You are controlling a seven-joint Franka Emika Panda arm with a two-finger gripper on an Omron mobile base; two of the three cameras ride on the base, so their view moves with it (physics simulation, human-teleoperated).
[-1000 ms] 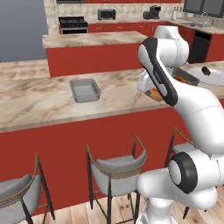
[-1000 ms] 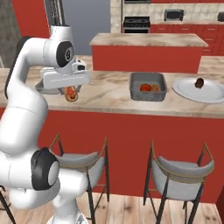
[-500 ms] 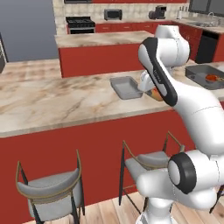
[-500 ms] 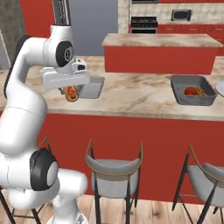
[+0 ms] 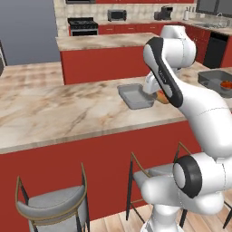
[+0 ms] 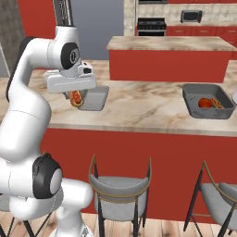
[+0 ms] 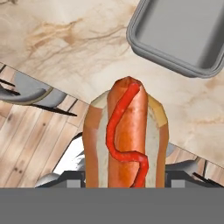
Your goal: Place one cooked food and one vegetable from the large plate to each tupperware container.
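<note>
Closest to us, two bar stools (image 6: 119, 187) stand on the wood floor in front of the red counter wall. Above them, the gripper (image 6: 75, 98) holds a hot dog (image 7: 126, 135). The jaws are closed on the bun from both sides. The hot dog has a red squiggle of ketchup on the sausage. It hangs in the air over the front edge of the marble counter (image 5: 59, 113).

Just past the hot dog sits the pale container (image 7: 181, 30). It has nothing in it. It is near the hot dog but not touching it.

Farther along the counter, well apart, sits the dark container (image 6: 208, 101). Inside it are a round red tomato (image 6: 204, 102) and another hot dog (image 6: 217, 103).

Far at the back is a stove (image 6: 148, 26).
</note>
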